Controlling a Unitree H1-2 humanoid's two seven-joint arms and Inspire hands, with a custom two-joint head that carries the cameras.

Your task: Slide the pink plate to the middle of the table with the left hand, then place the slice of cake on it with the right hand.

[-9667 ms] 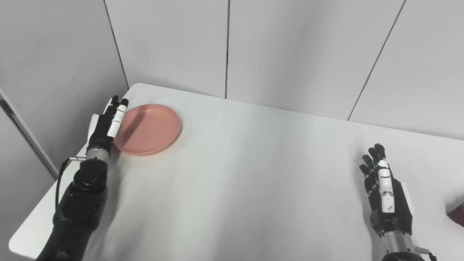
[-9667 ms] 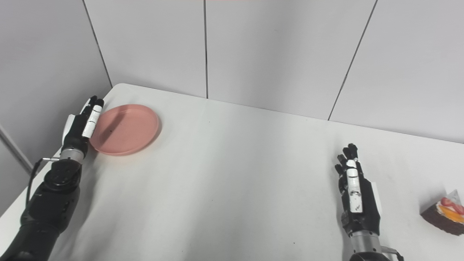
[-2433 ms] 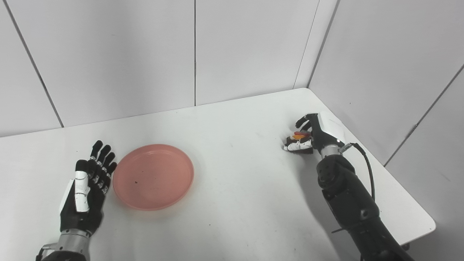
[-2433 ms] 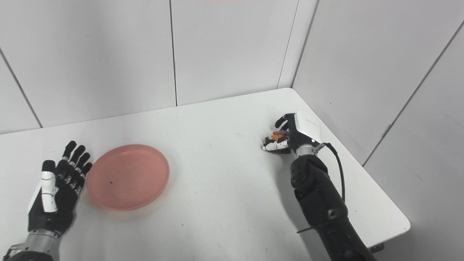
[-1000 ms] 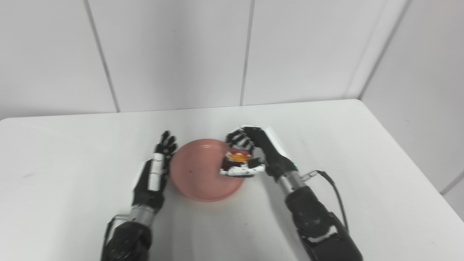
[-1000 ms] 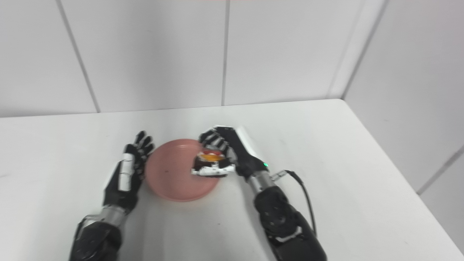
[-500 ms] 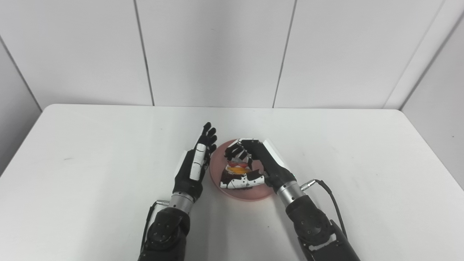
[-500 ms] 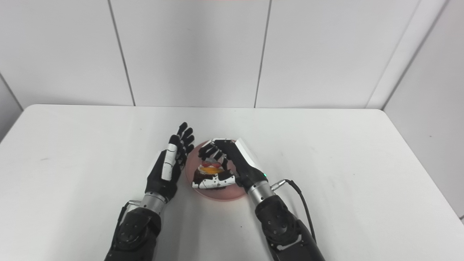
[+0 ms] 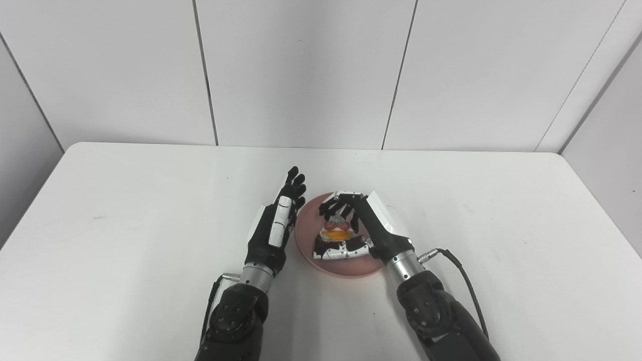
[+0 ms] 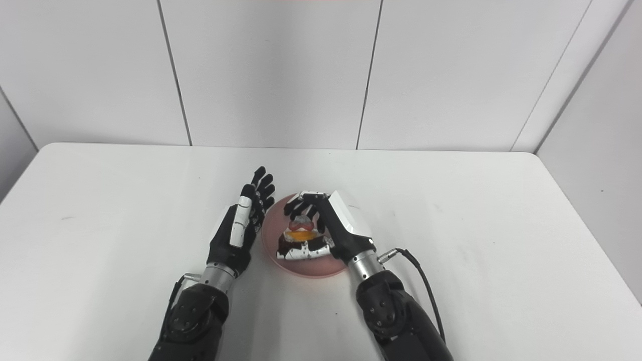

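Here's the white bench (image 9: pixel 150 240) seen from above, and right near its middle sits the pink plate (image 9: pixel 307 249), flat on the surface. The right robot hand (image 9: pixel 363 228) reaches over the plate from the near right, fingers curled down and thumb tucked under, gripping the slice of cake (image 9: pixel 337 239). The cake sits low over the plate's centre, dark chocolate sides showing between the thumb and fingers, an orange piece of fruit and a touch of red on top; whether its base touches the plate or hangs just above it is hard to call from here, as the hand hides the underside. On the other side, the left robot hand (image 10: pixel 239 231) stands just beside the plate's left rim, palm turned toward it, fingers straight and spread a little, pointing away from the robot, holding nothing. It looks right up against the rim, though actual contact can't be made out. Both dark forearms come up from the bottom edge, close together, a black cable (image 9: pixel 469 291) looping off the right wrist. Behind the bench, plain pale wall panels (image 9: pixel 301 70) with thin dark seams close off the scene.
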